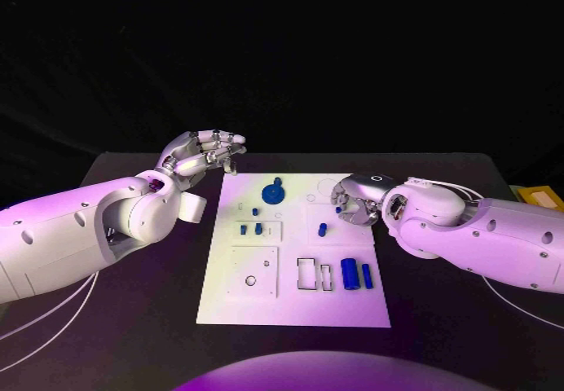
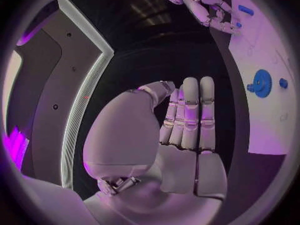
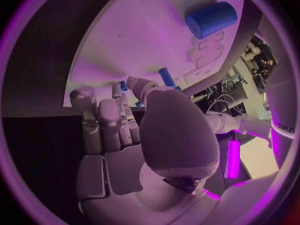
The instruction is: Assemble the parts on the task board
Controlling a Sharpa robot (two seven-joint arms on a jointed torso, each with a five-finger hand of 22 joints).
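Reaching for a peg, by the look of it. Between the open thumb and finger of the silver right hand (image 1: 354, 204), not yet gripped: a small blue plastic peg (image 1: 341, 209), on the flat white task board (image 1: 294, 305) (partly hidden behind the palm, so best gripped lightly).

Just below those fingertips and slightly nearer the robot, a second short blue peg (image 1: 327, 228) on the board. Once gripped, keep the first peg upright, line it over its hole before lowering, then press straight down. No sideways push, to avoid jamming or knocking the neighbour. Release only once seated flush.

Well nearer the robot than the right hand, a fat blue cylinder (image 1: 349, 273) and a slimmer blue cylinder (image 1: 367, 277) lying side by side. Leave both untouched by the forearm.

Silver left hand (image 1: 207, 152) raised off the board's far corner, across from the right hand, fingers drawn together on nothing. Near it on the board, a round blue disc (image 1: 273, 193). Keep that hand parked clear.
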